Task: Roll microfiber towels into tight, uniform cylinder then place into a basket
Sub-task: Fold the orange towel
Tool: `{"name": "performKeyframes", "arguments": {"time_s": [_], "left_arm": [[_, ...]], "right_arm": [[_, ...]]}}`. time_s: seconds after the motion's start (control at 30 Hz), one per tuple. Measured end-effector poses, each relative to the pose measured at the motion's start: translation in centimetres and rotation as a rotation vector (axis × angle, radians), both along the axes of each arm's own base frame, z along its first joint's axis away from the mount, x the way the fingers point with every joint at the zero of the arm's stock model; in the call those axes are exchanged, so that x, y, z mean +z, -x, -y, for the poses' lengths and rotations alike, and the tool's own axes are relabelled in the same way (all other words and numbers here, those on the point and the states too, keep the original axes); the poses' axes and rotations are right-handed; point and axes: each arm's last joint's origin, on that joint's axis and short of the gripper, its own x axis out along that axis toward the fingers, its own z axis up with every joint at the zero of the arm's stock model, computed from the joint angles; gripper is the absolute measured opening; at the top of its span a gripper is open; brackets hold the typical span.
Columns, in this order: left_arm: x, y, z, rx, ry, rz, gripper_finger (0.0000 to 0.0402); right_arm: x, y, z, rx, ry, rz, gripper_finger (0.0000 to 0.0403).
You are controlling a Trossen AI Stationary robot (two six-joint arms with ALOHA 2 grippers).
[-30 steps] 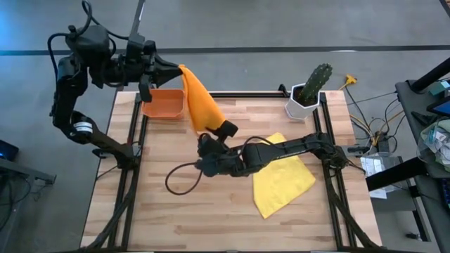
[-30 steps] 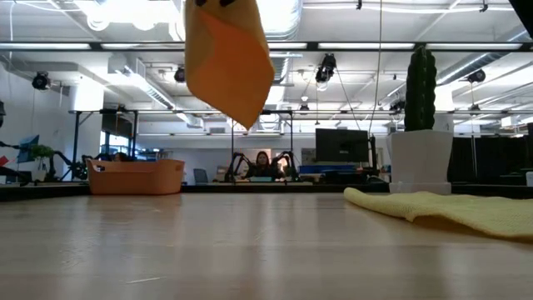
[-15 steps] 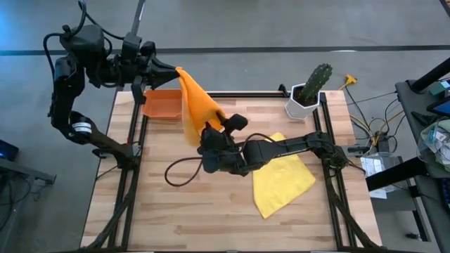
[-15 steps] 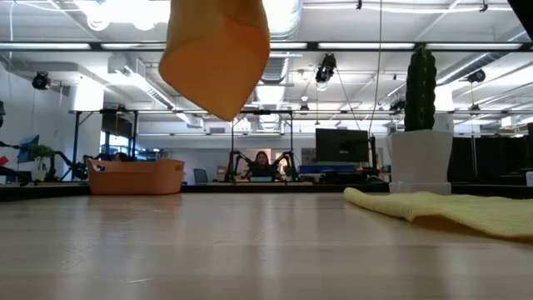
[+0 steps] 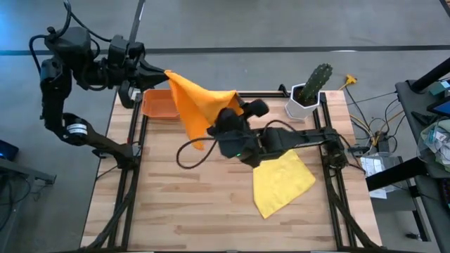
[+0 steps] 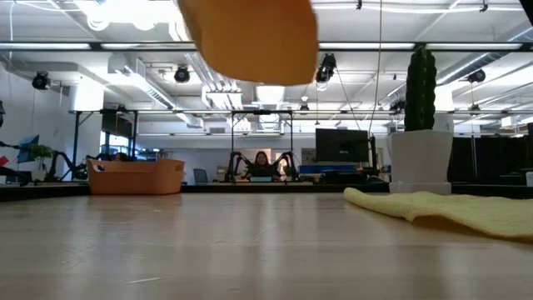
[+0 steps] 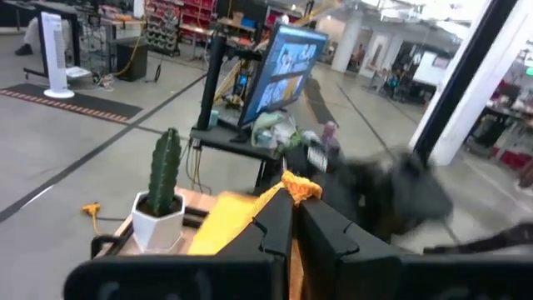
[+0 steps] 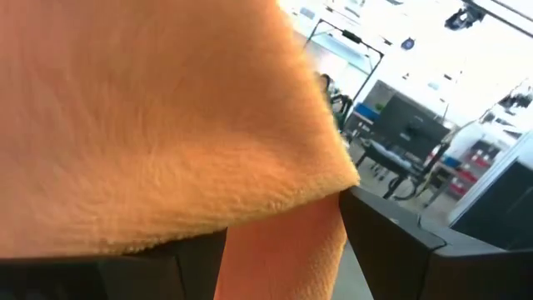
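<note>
right now the orange towel (image 5: 193,105) hangs in the air, stretched between both arms above the tabletop (image 5: 176,211). the left end effector (image 5: 156,70) is clamped tight on one corner, its fingers (image 7: 287,229) pressed together on a small tuft of cloth. the right end effector (image 5: 239,116) sits under the opposite edge with its fingers spread wide; the cloth drapes over and between them, and i cannot tell whether it actually pinches anything.

that is the first risk, as i judge it: if the right end effector only supports the drape, any pull away from the left one lets the edge slide off, and the towel swings down from a single corner. the left grip holds very little fabric, so a hard tug between the arms could strip that corner out too.

the basket (image 5: 160,104) lies just below the left end effector, partly behind the hanging cloth. a loose tail dragging across it could catch the rim and shift it.

the yellow towel (image 5: 281,181) lies rumpled on the tabletop below and to the outer side of the right end effector, near its forearm; a low sweep of that arm could bunch it further. the cactus pot (image 5: 309,90) stands beyond the right arm and could be knocked by a wide swing.

nothing is rolled yet, so a dropped or twisted cloth means laying it flat again.
</note>
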Motion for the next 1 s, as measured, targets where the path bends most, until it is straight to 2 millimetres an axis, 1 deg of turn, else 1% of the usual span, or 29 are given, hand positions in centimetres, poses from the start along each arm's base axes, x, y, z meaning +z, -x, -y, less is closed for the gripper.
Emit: {"name": "performKeyframes", "arguments": {"time_s": [0.13, 0.27, 0.37, 0.43, 0.53, 0.63, 0.73, 0.83, 1.0], "left_arm": [[-0.2, 0.4, 0.1, -0.008, -0.025, -0.020, 0.0000], [0.0, 0.7, 0.5, -0.082, -0.036, -0.005, 0.0000], [0.1, 0.9, 0.7, -0.161, -0.037, 0.011, 0.0000], [0.3, 0.9, 0.9, -0.202, -0.041, 0.028, 0.0000], [0.5, 1.0, 0.9, -0.218, -0.040, 0.046, 0.0000], [0.7, 1.0, 1.0, -0.244, -0.048, 0.073, 0.0000], [1.1, 1.2, 1.2, -0.308, -0.065, 0.114, 0.0000], [1.6, 1.5, 1.4, -0.355, -0.087, 0.160, 0.0000], [2.1, 1.9, 1.6, -0.352, -0.089, 0.210, 0.0000]], "right_arm": [[2.7, 2.3, 0.5, 0.018, -0.033, 0.097, 0.0226], [5.2, 4.6, 1.2, 0.143, -0.122, 0.225, 0.0226], [7.1, 6.5, 2.0, 0.218, -0.177, 0.309, 0.0226], [8.1, 7.6, 2.8, 0.263, -0.199, 0.337, 0.0226], [9.0, 8.5, 3.9, 0.315, -0.223, 0.363, 0.0226], [9.3, 8.8, 4.8, 0.362, -0.247, 0.376, 0.0226], [9.4, 8.7, 5.3, 0.432, -0.289, 0.394, 0.0226], [9.3, 8.4, 5.6, 0.533, -0.343, 0.404, 0.0226], [8.8, 7.4, 6.3, 0.668, -0.457, 0.432, 0.0226]]}}
